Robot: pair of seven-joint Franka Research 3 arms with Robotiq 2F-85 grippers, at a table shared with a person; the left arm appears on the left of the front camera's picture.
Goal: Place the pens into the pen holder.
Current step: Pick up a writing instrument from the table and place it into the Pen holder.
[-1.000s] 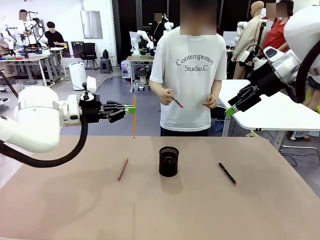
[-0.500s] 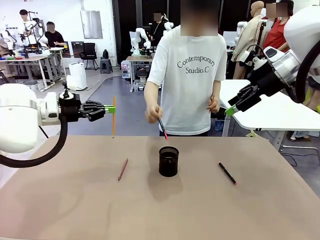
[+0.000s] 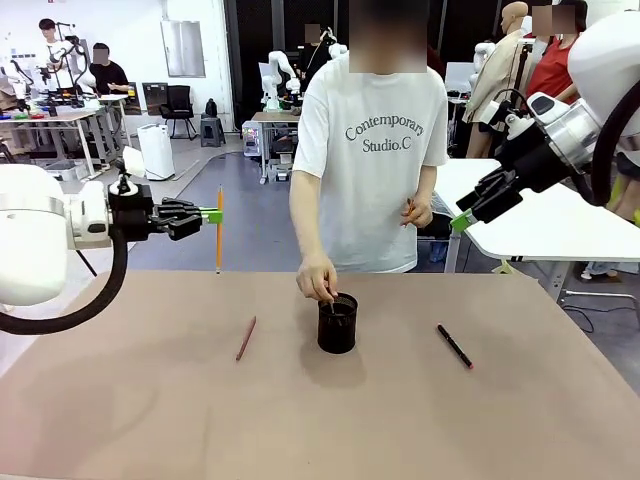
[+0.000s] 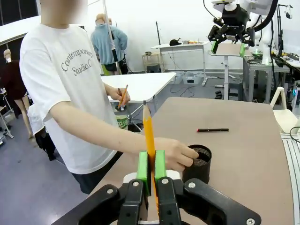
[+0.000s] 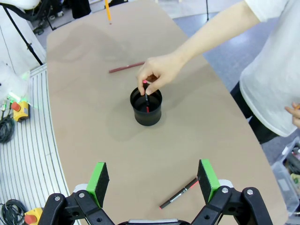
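Yellow-orange pen [image 3: 219, 230], front view: upright in the air over the far left part of the table [image 3: 150, 420], pinched near its top by the left gripper [image 3: 207, 215].
Front view, left gripper: fingers horizontal, green pads closed on the yellow-orange pen.
Front view, right gripper [image 3: 462, 222]: raised at the right, off the table; one green pad visible, opening not readable here.
Front view, pen holder [image 3: 337, 323]: upright near the middle of the table, person's hand [image 3: 317, 280] at its far rim.
Front view, reddish-brown pen [image 3: 246, 338]: flat on the table, left of the pen holder, apart from it.
Front view, black pen [image 3: 454, 346]: flat on the table, right of the pen holder, red tip toward the robot.
Left wrist view, left gripper [image 4: 151, 165]: pads pressed tight on the yellow-orange pen [image 4: 148, 131], pen upright between them.
Left wrist view, pen holder [image 4: 202, 165]: just right of the pads, person's hand [image 4: 176, 153] touching its rim.
Left wrist view, black pen [image 4: 212, 130]: lying on the table beyond the pen holder.
Right wrist view, right gripper [image 5: 154, 180]: jaws wide apart, nothing between the pads, above the table.
Right wrist view, pen holder [image 5: 146, 112]: upright; person's hand [image 5: 157, 72] over it, holding a thin dark pen [image 5: 146, 99] with pink top, lower end inside.
Right wrist view, reddish-brown pen [image 5: 126, 67]: flat, beyond the pen holder.
Right wrist view, black pen [image 5: 179, 197]: flat, near the right pad.
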